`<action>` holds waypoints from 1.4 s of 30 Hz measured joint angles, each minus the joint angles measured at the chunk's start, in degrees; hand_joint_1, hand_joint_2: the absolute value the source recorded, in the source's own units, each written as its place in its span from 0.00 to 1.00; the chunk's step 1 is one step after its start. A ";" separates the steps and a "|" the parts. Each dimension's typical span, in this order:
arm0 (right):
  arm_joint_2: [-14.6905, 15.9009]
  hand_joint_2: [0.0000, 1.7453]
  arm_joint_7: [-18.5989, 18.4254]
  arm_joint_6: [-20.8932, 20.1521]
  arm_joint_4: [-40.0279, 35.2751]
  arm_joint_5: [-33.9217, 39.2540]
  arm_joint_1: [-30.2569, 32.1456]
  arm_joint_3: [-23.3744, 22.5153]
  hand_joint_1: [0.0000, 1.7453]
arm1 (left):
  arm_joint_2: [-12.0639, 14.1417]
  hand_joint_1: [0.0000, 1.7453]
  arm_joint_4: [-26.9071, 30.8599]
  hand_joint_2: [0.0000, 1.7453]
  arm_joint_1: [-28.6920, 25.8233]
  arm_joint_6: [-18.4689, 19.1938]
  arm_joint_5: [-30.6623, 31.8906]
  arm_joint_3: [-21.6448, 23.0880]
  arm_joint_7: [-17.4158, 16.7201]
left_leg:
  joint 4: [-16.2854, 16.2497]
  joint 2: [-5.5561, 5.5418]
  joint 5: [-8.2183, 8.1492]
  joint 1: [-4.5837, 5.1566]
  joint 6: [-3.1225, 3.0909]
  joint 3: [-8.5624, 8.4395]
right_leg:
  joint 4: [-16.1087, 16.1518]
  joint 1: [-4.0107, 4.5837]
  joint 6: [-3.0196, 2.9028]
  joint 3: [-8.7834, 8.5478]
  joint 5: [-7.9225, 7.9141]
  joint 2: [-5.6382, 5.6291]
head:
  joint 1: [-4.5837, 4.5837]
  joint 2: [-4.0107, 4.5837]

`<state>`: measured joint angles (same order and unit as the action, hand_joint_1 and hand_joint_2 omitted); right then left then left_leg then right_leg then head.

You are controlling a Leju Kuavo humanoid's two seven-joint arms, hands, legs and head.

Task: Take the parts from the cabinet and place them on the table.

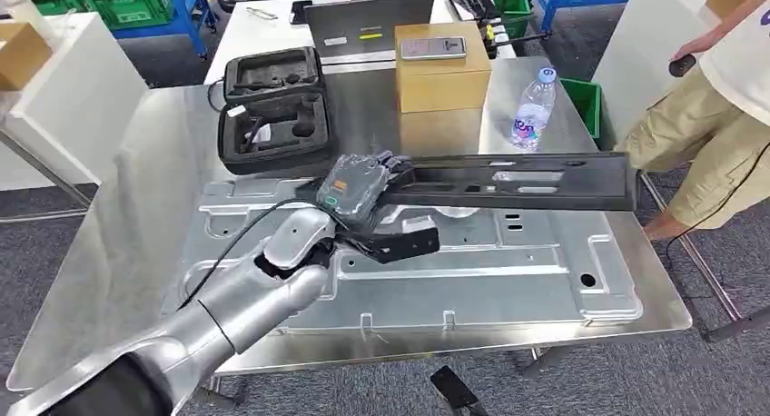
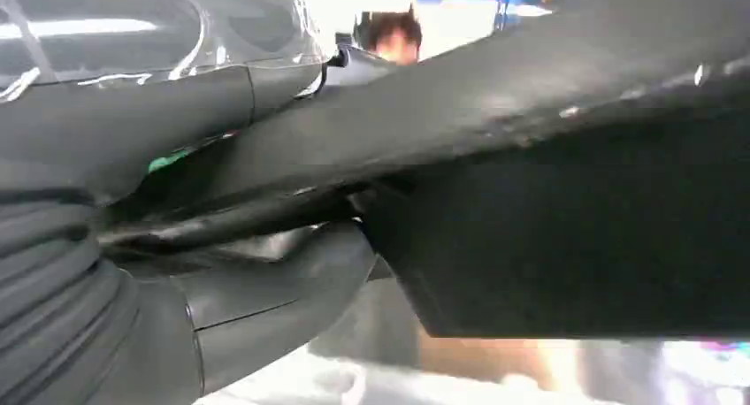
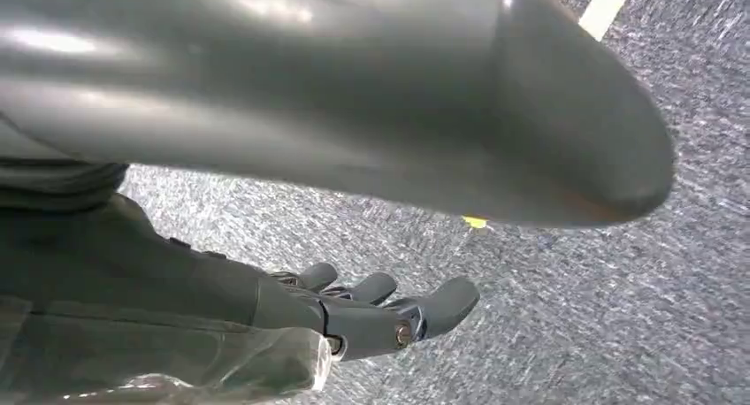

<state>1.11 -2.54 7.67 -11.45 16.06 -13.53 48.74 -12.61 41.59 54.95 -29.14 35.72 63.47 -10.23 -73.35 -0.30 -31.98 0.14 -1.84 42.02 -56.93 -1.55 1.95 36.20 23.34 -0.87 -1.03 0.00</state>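
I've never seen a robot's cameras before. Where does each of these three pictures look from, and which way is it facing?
Head view: from high on the body, forward and down at the steel table; the silver left arm shows, its left hand holding a long black part.
Left wrist view: behind the left hand, close against the black part.
Right wrist view: behind the hanging right hand, fingers apart, facing grey carpet.
Shared: head and left wrist views both show the black part held.

A long black part [image 1: 508, 180] lies level above the table [image 1: 136, 207], gripped at its left end.
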 joint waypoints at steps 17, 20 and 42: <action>-0.28 0.00 -0.44 -0.02 0.00 -0.22 -0.49 0.55 0.00 | 2.45 0.00 -0.94 1.00 -0.17 -0.07 7.69 -1.97 -4.72 | 18.76 0.29 9.63 0.54 -2.53 -8.32 | -18.00 0.37 1.49 8.14 7.90 0.25 | -0.31 0.00; -0.26 0.00 -0.55 -0.02 0.00 -0.55 -0.58 0.98 0.00 | 3.04 0.00 -0.94 1.00 -0.38 0.59 7.21 -2.54 -4.74 | 18.00 0.00 9.02 -0.23 -1.65 -8.46 | -4.40 -0.41 2.41 1.38 0.72 0.63 | -0.31 0.00; -0.57 0.00 -0.37 0.00 0.02 0.04 -0.49 1.86 0.00 | 6.47 0.00 1.88 0.00 -3.05 7.89 -8.88 -5.84 5.12 | 17.59 0.18 9.47 0.87 -2.17 -7.42 | -0.95 0.49 0.51 -0.46 1.45 -0.15 | 0.04 0.00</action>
<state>0.54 -2.91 7.67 -11.43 16.11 -14.02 50.60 -6.14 43.47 51.90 -21.25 26.84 57.64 -5.11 -55.76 -0.11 -22.51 1.01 -4.01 34.61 -57.88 -1.06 2.47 35.74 24.79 -1.02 -0.99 0.00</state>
